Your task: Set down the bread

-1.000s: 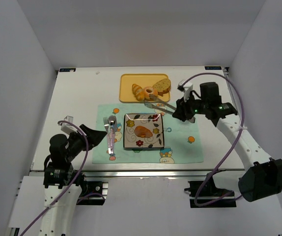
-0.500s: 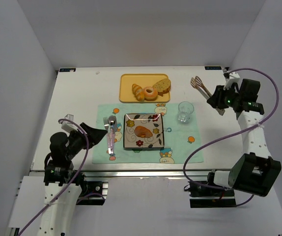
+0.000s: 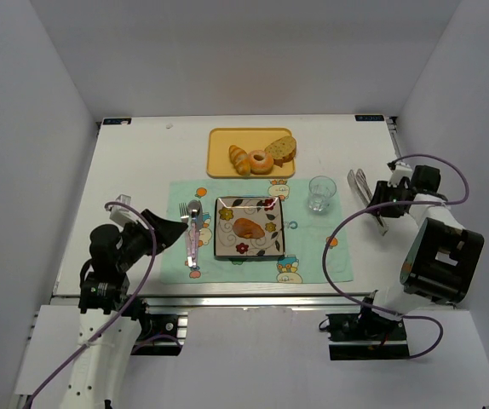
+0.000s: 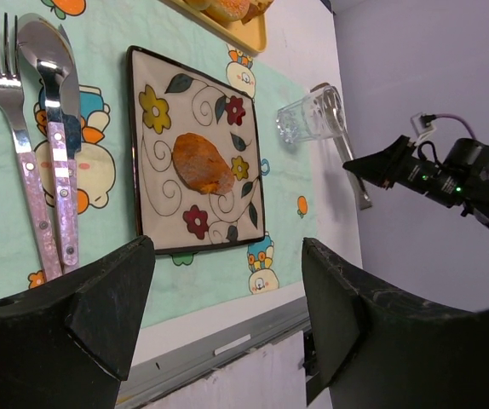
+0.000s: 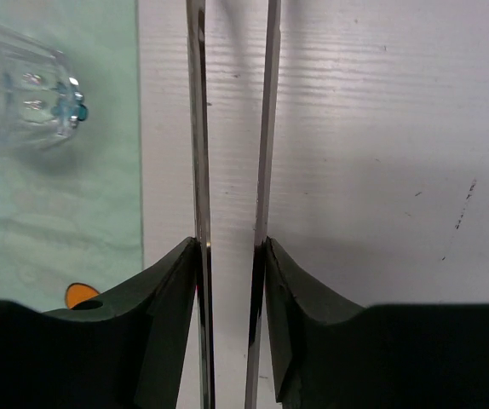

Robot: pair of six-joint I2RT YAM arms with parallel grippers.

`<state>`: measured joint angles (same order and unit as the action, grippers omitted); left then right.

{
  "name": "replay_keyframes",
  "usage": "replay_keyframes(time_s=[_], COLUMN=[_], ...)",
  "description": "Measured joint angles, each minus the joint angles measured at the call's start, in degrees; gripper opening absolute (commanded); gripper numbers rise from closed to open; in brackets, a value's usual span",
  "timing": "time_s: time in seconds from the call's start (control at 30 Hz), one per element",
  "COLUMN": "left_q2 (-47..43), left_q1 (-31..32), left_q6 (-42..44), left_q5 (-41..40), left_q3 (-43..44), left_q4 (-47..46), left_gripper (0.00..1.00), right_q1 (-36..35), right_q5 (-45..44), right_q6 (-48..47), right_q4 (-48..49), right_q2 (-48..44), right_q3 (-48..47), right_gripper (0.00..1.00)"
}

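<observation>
The bread [image 3: 248,227] sits on the plate [image 3: 217,228]. The right gripper [image 5: 232,256] pinches the tongs [image 5: 196,128] by the table's [image 3: 134,170] right edge. The left gripper [image 4: 227,256] gapes wide, holding nothing.

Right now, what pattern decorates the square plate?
Plate: flowers, leaves, swirls on cream; left wrist view.

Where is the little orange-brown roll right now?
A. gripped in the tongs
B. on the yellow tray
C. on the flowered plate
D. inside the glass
C: the roll lies in the middle of the flowered plate, and the tongs are off to the side, well away from it.
</observation>
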<state>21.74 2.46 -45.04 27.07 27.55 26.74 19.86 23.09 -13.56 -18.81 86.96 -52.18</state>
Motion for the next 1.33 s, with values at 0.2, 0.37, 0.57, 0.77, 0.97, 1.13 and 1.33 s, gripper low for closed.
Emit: replay_keyframes(time_s=[0.2,0.37,0.57,0.77,0.97,1.13,1.33], left_q2=[0.7,0.7,0.7,-0.2,-1.6,-1.6,-1.6], left_q1=[0.0,0.0,0.0,0.0,0.0,0.0,0.0], left_q6=[0.0,-0.1,-0.1,0.0,-0.1,-0.1,-0.1], left_q5=[0.4,0.6,0.7,0.5,0.5,0.5,0.5], left_q3=[-0.1,-1.0,-1.0,-1.0,-1.0,-1.0,-1.0], left_q4=[-1.1,-1.9,-1.9,-0.9,-0.9,-1.1,-1.2], left_gripper=[0.8,0.8,0.8,0.8,0.8,0.79,0.8], right_q1=[0.0,0.0,0.0,0.0,0.4,0.5,0.4], right_q5=[-3.8,-5.6,-6.7,-8.6,-8.0,-4.8,-0.9], right_q6=[-3.2,-6.0,-8.2,-9.0,-10.7,-9.0,-2.3], right_q4=[2.8,5.3,5.4,-5.6,-12.3,-13.1,-12.6], right_q2=[3.3,3.8,3.9,6.9,4.0,-5.6,-10.8], right_q3=[4.3,5.3,5.0,-3.9,-12.6,-13.1,-17.1], right_gripper=[0.57,0.67,0.89,0.89,0.89,0.89,0.9])
